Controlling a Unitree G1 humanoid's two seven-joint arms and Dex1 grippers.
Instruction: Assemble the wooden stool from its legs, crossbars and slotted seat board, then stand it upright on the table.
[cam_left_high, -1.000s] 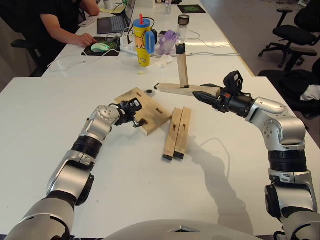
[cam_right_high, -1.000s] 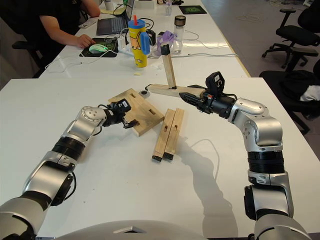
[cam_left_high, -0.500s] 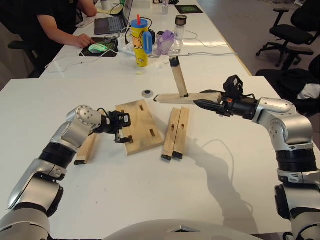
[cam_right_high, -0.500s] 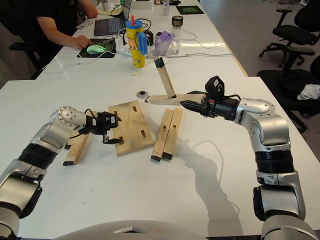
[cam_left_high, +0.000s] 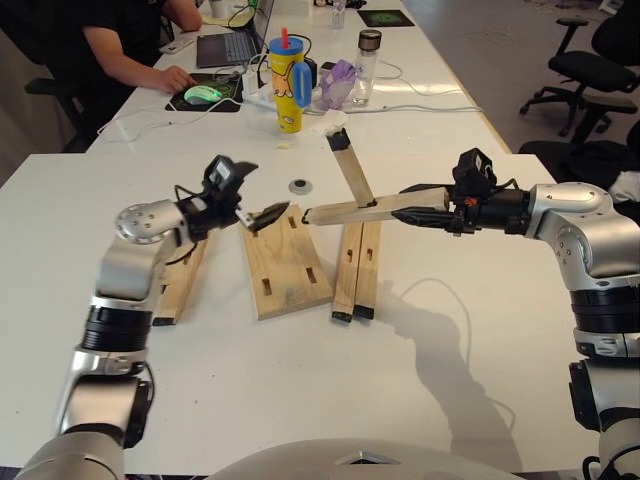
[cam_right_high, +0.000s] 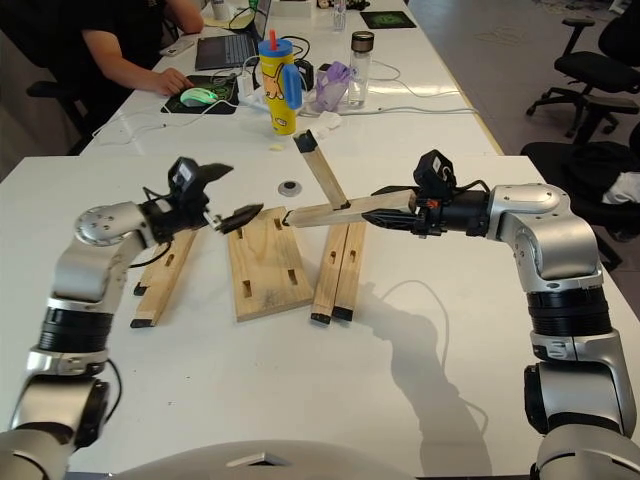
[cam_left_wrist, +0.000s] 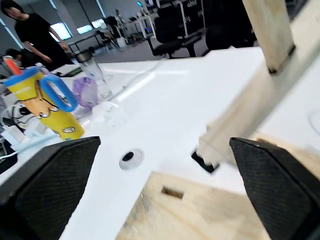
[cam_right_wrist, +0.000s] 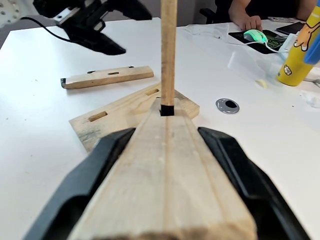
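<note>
Right tool (cam_left_high: 415, 208) clamps the joined leg-and-crossbar (cam_left_high: 355, 208), held above paired legs (cam_left_high: 358, 270). Left tool (cam_left_high: 255, 193) gapes wide above far end of board (cam_left_high: 290, 265). Grommet (cam_left_high: 298, 186), cup (cam_left_high: 286, 85), bottle (cam_left_high: 367, 68) beyond. Left arm covers part of two legs side by side on desk (cam_left_high: 300, 380).

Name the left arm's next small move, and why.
Probably close the open left gripper on the free end of the joined leg and crossbar. The right gripper holds that piece by its other end, raised above the seat board, and the left hovers right beside it.
</note>
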